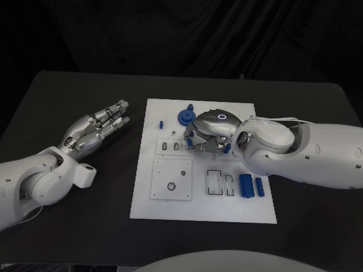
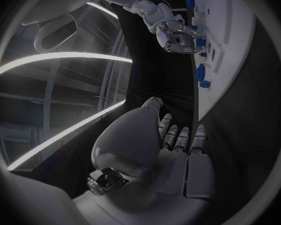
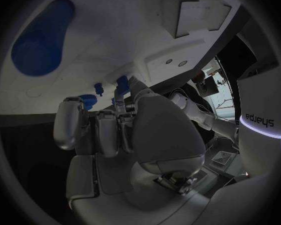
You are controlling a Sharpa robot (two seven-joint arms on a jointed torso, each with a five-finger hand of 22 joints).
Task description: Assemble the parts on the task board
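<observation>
Black table [image 1: 75, 226]; right hand [image 1: 207, 135] covers task board [image 1: 230, 209] middle

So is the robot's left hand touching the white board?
No, the left hand lies over the black table, apart from the task board.

The right hand [image 1: 207, 131] covers the middle of the task board [image 1: 230, 211] in the head view — whatever sits beneath its fingers is hidden, and whether they grip a part cannot be told. Small blue parts [image 3: 122, 81] beyond the fingertips in the right wrist view are half concealed — their shape stays unclear.
</observation>
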